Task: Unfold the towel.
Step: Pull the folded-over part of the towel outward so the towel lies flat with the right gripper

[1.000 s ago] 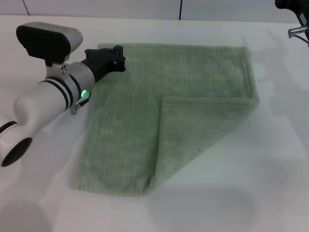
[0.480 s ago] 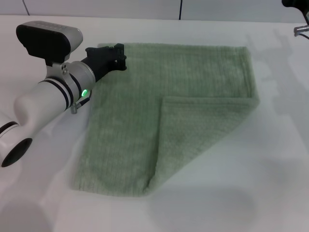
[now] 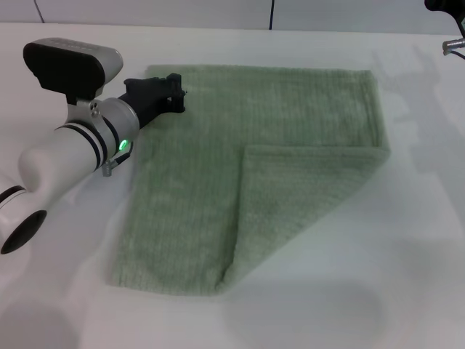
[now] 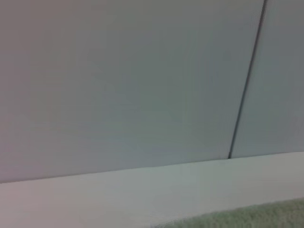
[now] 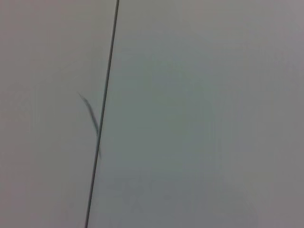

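The pale sage-green towel (image 3: pixel 203 153) lies on the white table (image 3: pixel 414 247) in the head view. Its near right part is folded over onto the rest; this flap (image 3: pixel 290 203) has a straight hemmed edge across the towel's middle. My left gripper (image 3: pixel 173 89) is low at the towel's far left corner, over its edge. A strip of the towel's edge shows in the left wrist view (image 4: pixel 266 216). Only a dark piece of my right arm (image 3: pixel 445 6) shows at the far right corner of the head view; its gripper is out of view.
A pale wall with a dark vertical seam (image 4: pixel 244 90) stands behind the table's far edge. The right wrist view shows only that wall and a seam (image 5: pixel 102 114). Bare table surrounds the towel on all sides.
My left gripper has drawn back slightly to the left from the towel's far left corner. The right arm has moved farther out of view. The towel has not moved.
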